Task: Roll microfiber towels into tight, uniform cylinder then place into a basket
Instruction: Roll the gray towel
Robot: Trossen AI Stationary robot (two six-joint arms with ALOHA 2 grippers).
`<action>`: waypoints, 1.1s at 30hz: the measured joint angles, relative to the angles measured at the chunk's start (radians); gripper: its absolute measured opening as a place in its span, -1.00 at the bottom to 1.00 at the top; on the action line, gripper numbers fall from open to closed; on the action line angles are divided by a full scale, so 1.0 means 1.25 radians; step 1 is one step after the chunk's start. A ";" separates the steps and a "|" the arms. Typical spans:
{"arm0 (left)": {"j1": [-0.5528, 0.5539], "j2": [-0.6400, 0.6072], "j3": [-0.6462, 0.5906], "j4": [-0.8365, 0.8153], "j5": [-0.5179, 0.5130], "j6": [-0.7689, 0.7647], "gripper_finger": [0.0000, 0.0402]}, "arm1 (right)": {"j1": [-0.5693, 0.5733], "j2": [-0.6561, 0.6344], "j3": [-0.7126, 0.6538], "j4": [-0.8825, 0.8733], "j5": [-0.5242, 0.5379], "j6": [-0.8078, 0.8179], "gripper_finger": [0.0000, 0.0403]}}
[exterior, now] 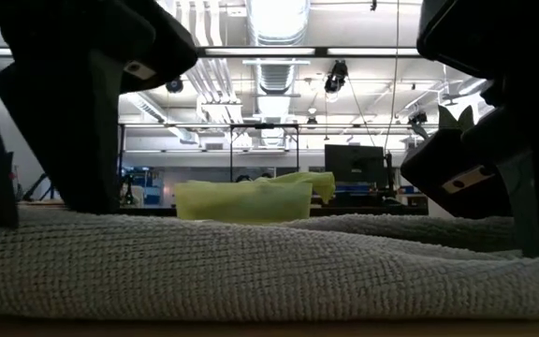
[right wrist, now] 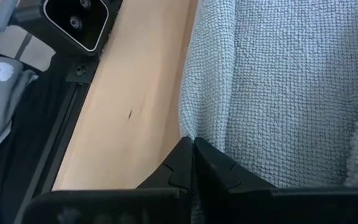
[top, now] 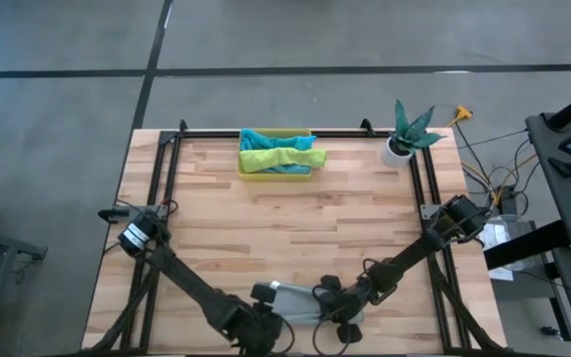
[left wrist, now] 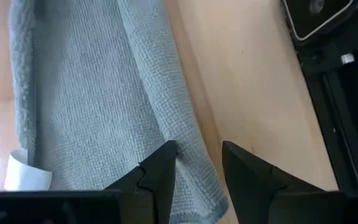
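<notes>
The grey towel (top: 300, 302) is lying at the near edge of the table (top: 295, 218). The left gripper (left wrist: 197, 163) is sitting over its edge, fingers a little apart. The right gripper (right wrist: 192, 152) is pinching the towel's edge, fingers squeezed together. The basket (top: 276, 171) is holding towels at the far side.

Both dark arms are reaching in toward the near edge of the wooden table (top: 295, 218), the left gripper (top: 266, 315) and the right gripper (top: 337, 309) crowding over a grey towel (top: 297, 299) that is lying flat between them. Across the table, the yellow basket (top: 274, 175) is sitting against the far rail, holding teal and lime green towels (top: 278, 153). A potted plant (top: 405, 134) is standing off at the far right corner.
</notes>
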 joint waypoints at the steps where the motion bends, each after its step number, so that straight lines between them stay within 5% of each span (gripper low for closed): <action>1: -0.001 0.000 -0.001 0.000 0.000 0.000 -0.42 | 0.000 0.000 -0.001 0.000 0.000 0.000 -0.96; 19: 0.009 0.073 0.005 0.011 -0.053 -0.002 -0.44 | 0.000 0.000 -0.003 0.005 0.001 -0.004 -0.96; 28: -0.003 0.060 0.013 -0.006 -0.056 -0.041 -0.95 | 0.000 0.000 -0.003 0.001 -0.045 0.003 -0.96; 33: -0.008 0.058 0.014 -0.001 -0.022 -0.042 -0.99 | 0.000 -0.015 -0.003 -0.004 -0.048 -0.050 -0.96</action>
